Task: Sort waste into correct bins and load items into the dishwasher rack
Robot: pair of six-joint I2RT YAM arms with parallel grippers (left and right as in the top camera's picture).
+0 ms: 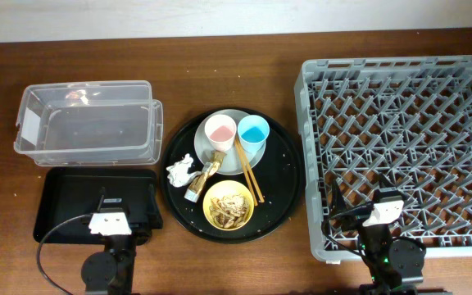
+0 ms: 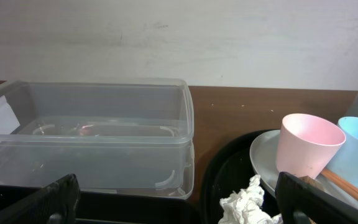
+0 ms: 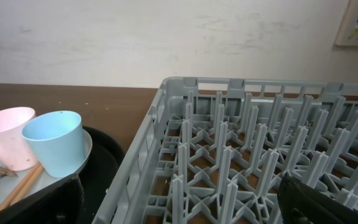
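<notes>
A round black tray (image 1: 292,168) holds a pink cup (image 1: 220,130) and a light-blue cup (image 1: 252,130) on a pale grey plate (image 1: 229,162). Wooden chopsticks (image 1: 249,174) lean off the plate. Beside them lie a crumpled paper ball (image 1: 182,170), a gold-foil wrapper (image 1: 202,177) and a yellow bowl (image 1: 229,205) of brown food scraps. The clear box (image 1: 85,123) and shallow black tray (image 1: 70,201) sit at the left, the grey dishwasher rack (image 1: 400,139) at the right. My left gripper (image 2: 179,208) hangs open over the black tray. My right gripper (image 3: 182,208) is open over the rack's near-left corner.
Both arm bases stand at the table's front edge, the left (image 1: 109,264) and the right (image 1: 388,256). Bare wooden table (image 1: 220,57) runs along the back, up to a pale wall (image 2: 179,37).
</notes>
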